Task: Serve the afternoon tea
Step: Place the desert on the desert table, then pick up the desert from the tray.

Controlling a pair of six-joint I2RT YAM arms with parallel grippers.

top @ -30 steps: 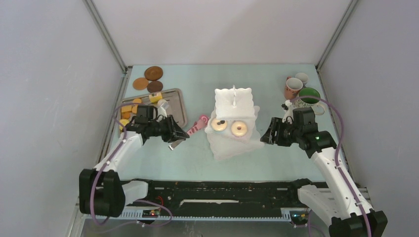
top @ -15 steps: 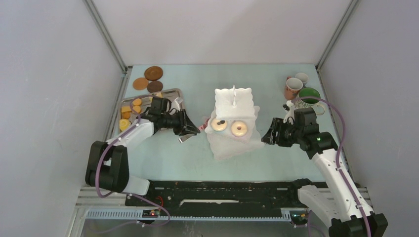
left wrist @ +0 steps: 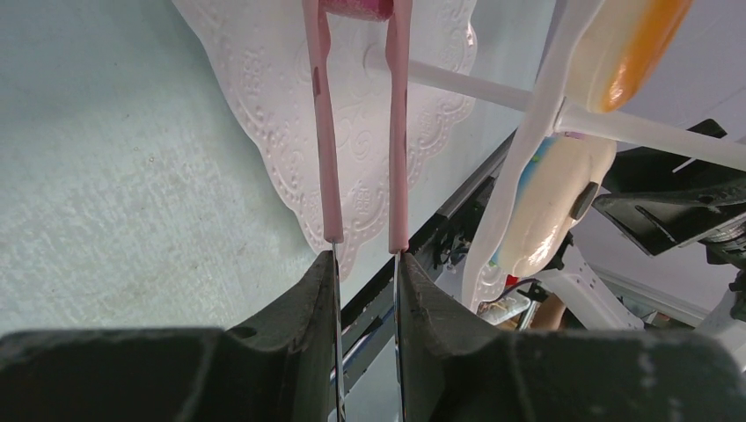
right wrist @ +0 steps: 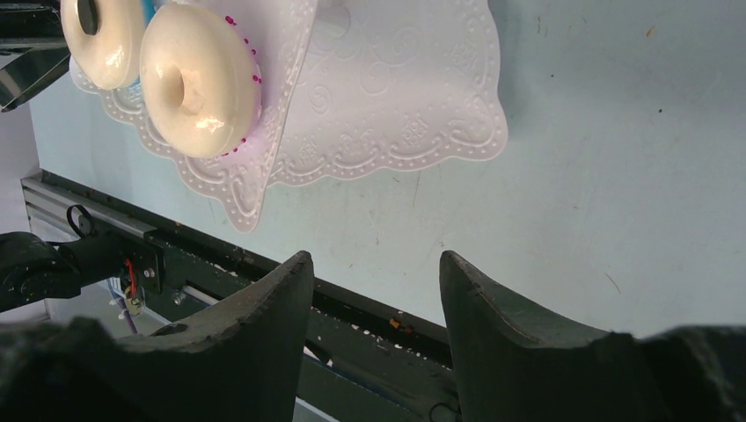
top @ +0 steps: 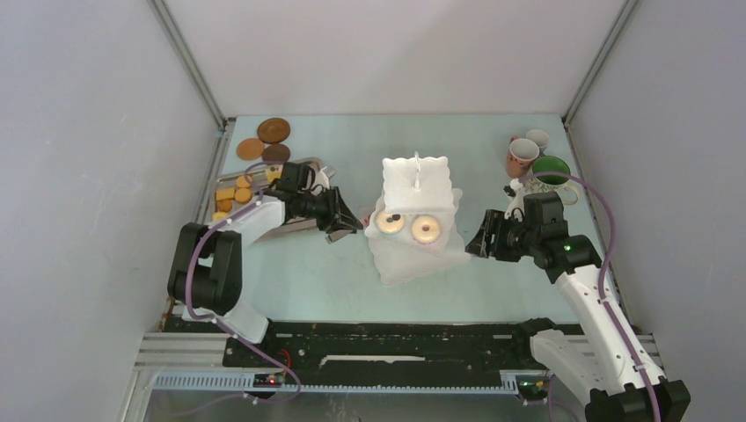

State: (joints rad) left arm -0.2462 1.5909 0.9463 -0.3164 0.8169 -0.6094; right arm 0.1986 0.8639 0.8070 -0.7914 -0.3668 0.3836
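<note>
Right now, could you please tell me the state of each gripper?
Left gripper: closed on the pink tongs.
Right gripper: open, holding nothing.

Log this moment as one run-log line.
left fingers: shut on pink tongs | tongs: pointing at white three-tier wavy stand | right fingers: open, empty, beside stand

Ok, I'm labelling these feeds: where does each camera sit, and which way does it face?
Top external: above and behind the arms, looking down at the table; both arms show, bases at the bottom.
Left wrist: on the left arm, looking along the left tool, which grips the pink tongs.
Right wrist: on the right arm, looking past the open right tool at the donuts.
All three share the white tiered stand.
</note>
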